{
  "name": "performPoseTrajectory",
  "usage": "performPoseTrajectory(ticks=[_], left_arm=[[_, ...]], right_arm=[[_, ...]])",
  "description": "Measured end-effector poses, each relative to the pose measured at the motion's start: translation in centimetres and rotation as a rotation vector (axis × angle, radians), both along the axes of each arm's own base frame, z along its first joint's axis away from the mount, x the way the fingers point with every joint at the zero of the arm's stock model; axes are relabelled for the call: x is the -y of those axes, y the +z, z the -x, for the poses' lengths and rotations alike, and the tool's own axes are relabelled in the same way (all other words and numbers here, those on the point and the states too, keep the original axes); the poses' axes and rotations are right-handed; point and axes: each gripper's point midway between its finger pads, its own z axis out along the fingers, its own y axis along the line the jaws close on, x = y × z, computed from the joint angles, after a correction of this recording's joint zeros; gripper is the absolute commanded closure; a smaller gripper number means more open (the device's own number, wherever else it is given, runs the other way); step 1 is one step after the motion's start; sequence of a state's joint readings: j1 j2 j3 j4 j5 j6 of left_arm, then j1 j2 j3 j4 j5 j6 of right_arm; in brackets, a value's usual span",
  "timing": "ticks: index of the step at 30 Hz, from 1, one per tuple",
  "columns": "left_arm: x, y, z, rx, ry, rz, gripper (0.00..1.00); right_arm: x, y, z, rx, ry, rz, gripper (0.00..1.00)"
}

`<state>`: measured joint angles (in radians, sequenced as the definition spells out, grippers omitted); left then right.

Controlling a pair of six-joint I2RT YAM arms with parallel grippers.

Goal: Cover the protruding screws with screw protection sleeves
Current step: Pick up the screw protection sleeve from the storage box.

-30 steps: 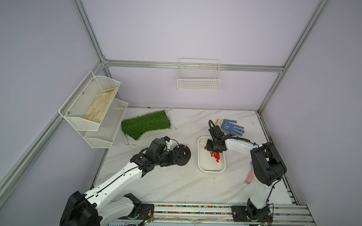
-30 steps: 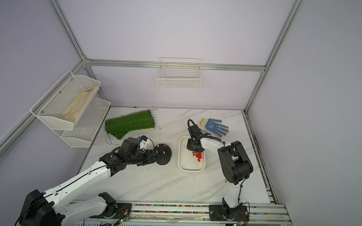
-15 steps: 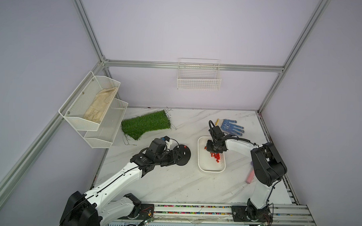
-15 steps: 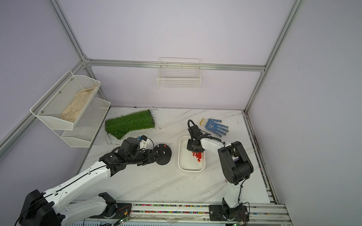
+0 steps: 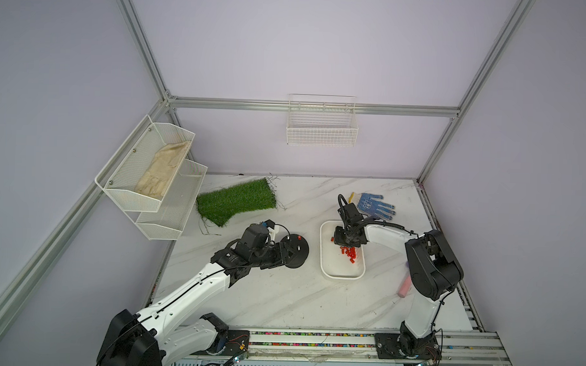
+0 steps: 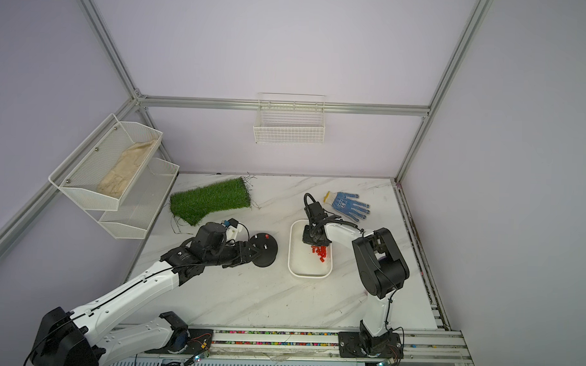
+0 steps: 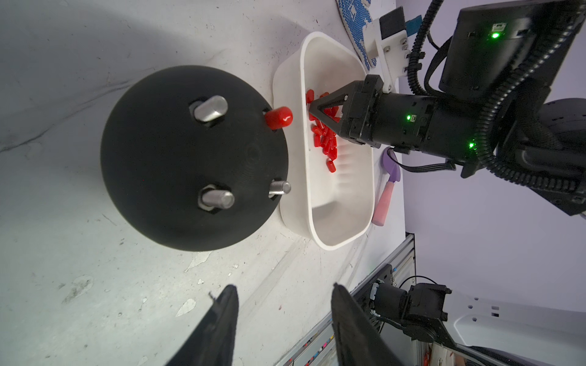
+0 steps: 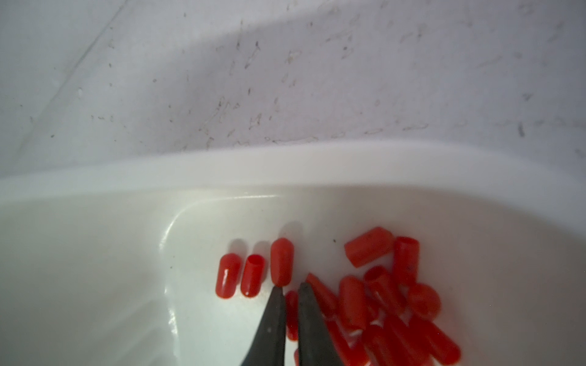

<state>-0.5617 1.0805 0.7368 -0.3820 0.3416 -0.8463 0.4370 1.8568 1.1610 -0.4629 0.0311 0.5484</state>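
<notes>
A black dome base (image 7: 193, 158) stands on the table, left of a white tray (image 5: 325, 262). Three protruding screws (image 7: 211, 108) are bare on it, and the fourth wears a red sleeve (image 7: 279, 118). My left gripper (image 7: 283, 291) is open and holds nothing, its fingertips (image 7: 230, 293) just short of the base. Several red screw protection sleeves (image 8: 380, 304) lie loose in the tray. My right gripper (image 8: 291, 288) reaches down into the pile, its two fingers nearly together with one sleeve (image 8: 291, 312) pinched between them. In both top views the right gripper (image 5: 345, 242) sits over the tray's far half.
A blue dotted glove (image 5: 373, 205) lies behind the tray and a grass mat (image 5: 237, 202) at the back left. A purple scoop with a pink handle (image 5: 404, 288) rests by the right arm. White mesh shelves (image 5: 151, 182) hang on the left wall, and a wire basket (image 5: 322, 124) on the back wall.
The right gripper's fingers have closed in on a sleeve in the tray. Neither arm has visibly shifted, and the left gripper stays as it was.
</notes>
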Motion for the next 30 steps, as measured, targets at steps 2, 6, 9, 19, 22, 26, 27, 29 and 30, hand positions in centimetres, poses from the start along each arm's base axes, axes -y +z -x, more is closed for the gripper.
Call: performPoseTrajectory(ticks=[2,6,9,19,22,26,27,29,30], left_arm=[[0.0,0.0,0.0,0.0,-0.001,-0.001,0.51],[0.0,0.0,0.0,0.001,0.0,-0.001,0.51],[0.0,0.0,0.0,0.002,0.0,-0.001,0.51],[0.2,0.5,-0.5,0.011,0.004,-0.001,0.5],[0.5,1.5,-1.0,0.028,0.005,0.01,0.49],[1.1,3.1,-1.9,0.068,0.004,0.037,0.5],[1.3,3.7,-2.2,0.082,0.003,0.051,0.49],[1.9,5.0,-2.8,0.116,0.001,0.088,0.49],[2.3,5.8,-3.3,0.133,-0.001,0.113,0.49]], right_arm=[[0.0,0.0,0.0,0.0,0.0,-0.001,0.88],[0.0,0.3,0.0,0.004,0.001,-0.006,0.88],[-0.2,0.9,0.0,0.014,0.003,-0.016,0.89],[-1.2,9.1,-0.4,0.188,0.031,-0.147,0.88],[-1.6,11.5,0.0,0.241,0.05,-0.194,0.88],[-2.3,14.6,0.8,0.308,0.087,-0.275,0.88],[-2.6,15.7,1.0,0.332,0.101,-0.306,0.88],[-3.2,17.8,1.3,0.38,0.127,-0.366,0.88],[-3.6,19.1,1.6,0.41,0.142,-0.406,0.88]])
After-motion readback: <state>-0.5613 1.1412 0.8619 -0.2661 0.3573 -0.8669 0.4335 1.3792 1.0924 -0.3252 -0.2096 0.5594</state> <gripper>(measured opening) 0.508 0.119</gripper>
